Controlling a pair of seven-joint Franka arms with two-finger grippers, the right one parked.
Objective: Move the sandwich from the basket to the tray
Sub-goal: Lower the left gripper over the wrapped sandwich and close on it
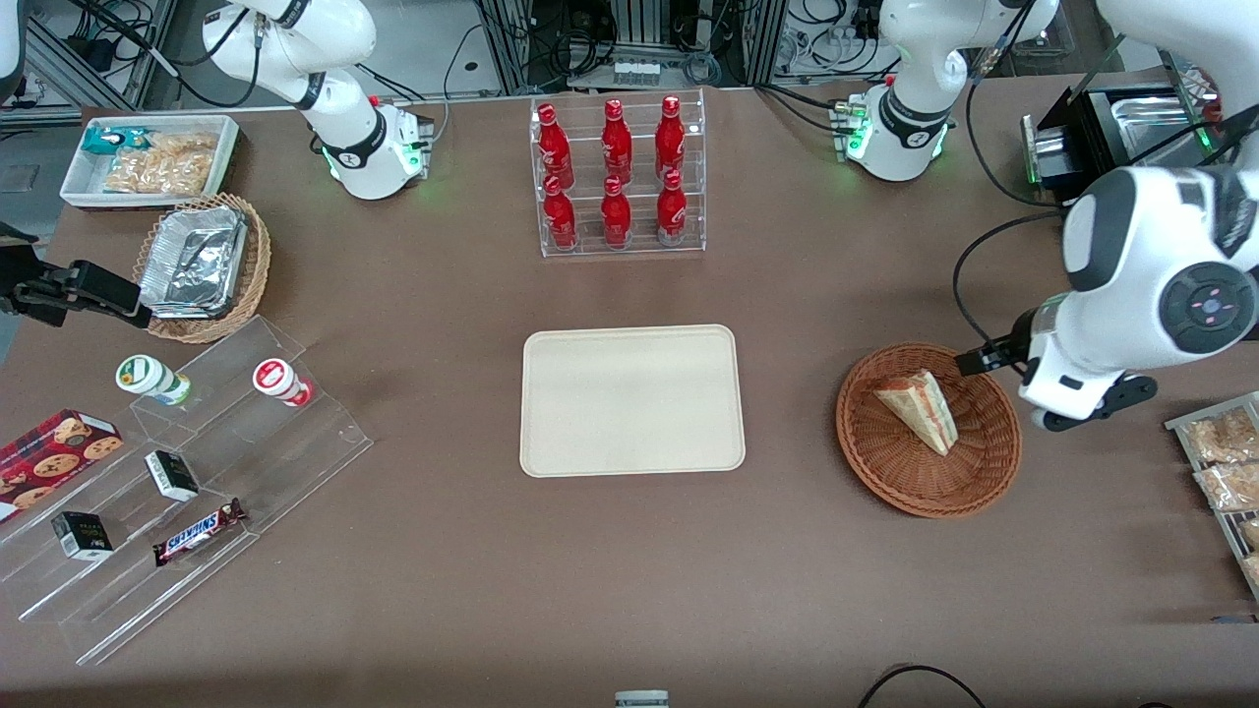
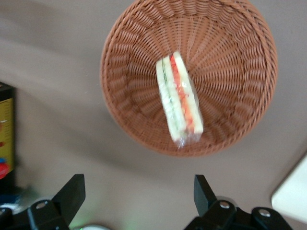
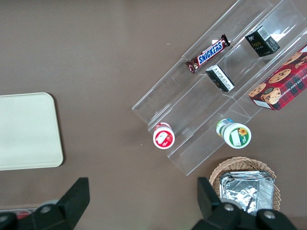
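Note:
The sandwich (image 1: 920,408) (image 2: 178,100), a wrapped white-bread wedge with red and green filling, lies in the round reddish-brown basket (image 1: 890,462) (image 2: 230,57). The cream tray (image 1: 631,400) (image 2: 292,196) (image 3: 26,129) lies flat at mid-table with nothing on it, toward the parked arm's end from the basket. My left gripper (image 1: 1087,408) (image 2: 138,189) hovers above the table beside the basket's rim, toward the working arm's end. It is open, with only bare table between its fingers, and it is apart from the sandwich.
A clear rack of red bottles (image 1: 618,177) stands farther from the front camera than the tray. Snack packets (image 1: 1225,462) lie beside my arm. A stepped acrylic shelf (image 1: 197,472), a tan basket of foil containers (image 1: 202,265) and a white bin (image 1: 148,157) sit at the parked arm's end.

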